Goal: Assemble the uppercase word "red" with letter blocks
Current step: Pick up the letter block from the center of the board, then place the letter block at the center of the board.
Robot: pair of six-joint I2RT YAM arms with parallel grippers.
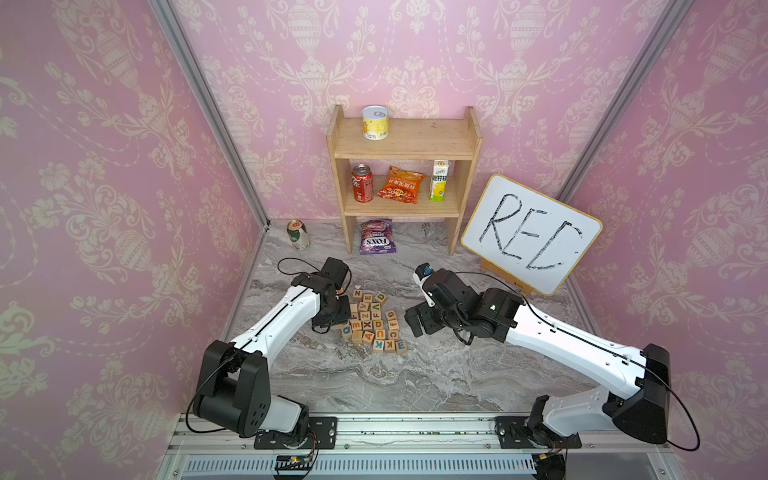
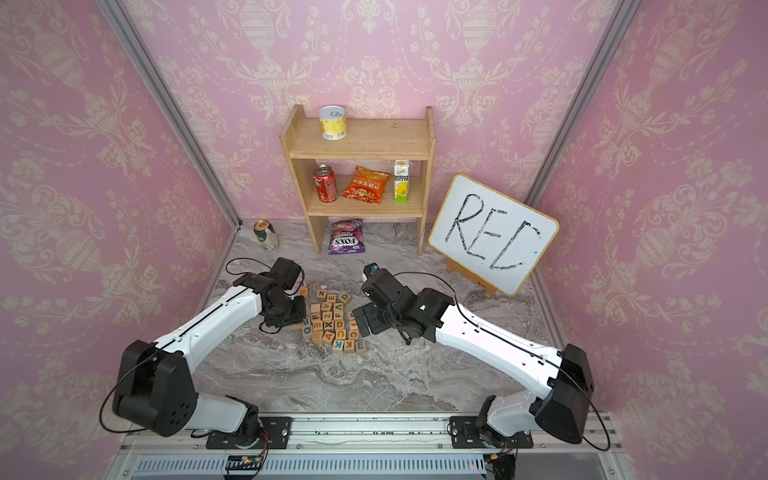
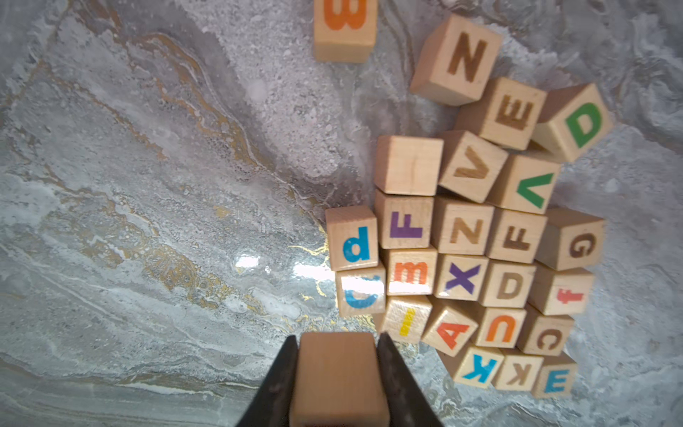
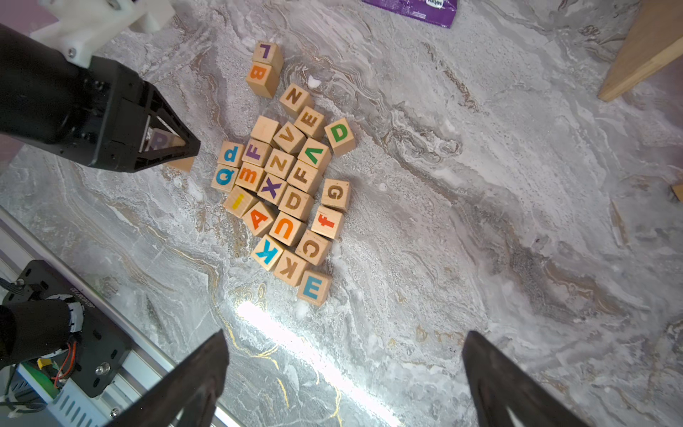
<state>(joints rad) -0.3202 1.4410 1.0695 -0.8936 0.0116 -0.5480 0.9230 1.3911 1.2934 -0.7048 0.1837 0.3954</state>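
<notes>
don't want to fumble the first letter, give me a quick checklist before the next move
1. Left jaws shut on the R block: ok.
2. Its purple R shows faintly in the right wrist view: ok.
3. R block lifted off the table: ok.
4. Right jaws open and empty: ok.
5. Green D block at the pile's edge, letter up: ok.
6. Blue E block at the pile's corner, letter up: ok.

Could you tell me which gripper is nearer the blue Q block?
Left. The left gripper, shut on a block, sits just beside the Q block; the right gripper hovers open across the pile.
</notes>
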